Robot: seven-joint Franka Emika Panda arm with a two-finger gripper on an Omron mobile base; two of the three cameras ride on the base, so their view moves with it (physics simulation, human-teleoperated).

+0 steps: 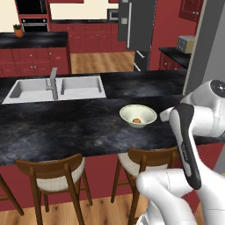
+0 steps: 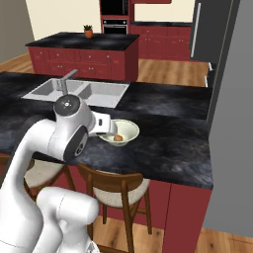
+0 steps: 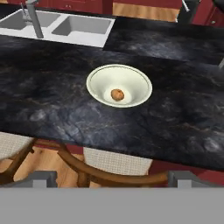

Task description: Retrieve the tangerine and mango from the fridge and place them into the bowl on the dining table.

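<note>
Fridge (image 1: 139, 26): tall dark grey unit far across the room, well apart from the bench, pale bar handle on its front. Whether a door stands ajar cannot be told from here. Judged heavy and fixed; only its handle is a place to take hold.

Dining table (image 1: 66, 127): long bench with glossy black marbled top on a red base. Top judged hard and slick, so anything round set on it bare could roll. Wide bare stretches lie on every side of the bowl; the near edge drops off above two wooden chairs (image 1: 52, 173).

Double sink (image 1: 57, 88): pale, sunk into the far side of the bench, with an upright tap. Well apart from the bowl; the tap is the only thing standing up on that side.

Bowl (image 3: 119, 85): round, shallow, cream-white, thin dark line around the rim, upright on the bench between sink and near edge. Judged stiff, breakable, light enough to skid if knocked on the rim. Approach from above is open.

Small orange-brown fruit (image 3: 117, 94): lies at the bottom of the bowl, touching its floor. Which of the two fruits it is cannot be told with certainty; its small round form suggests the tangerine. Judged light, slightly soft, best pinched across the middle.

Gripper (image 3: 111, 178): jaws spread wide and empty, hanging back over the near edge, above the chairs.
</note>
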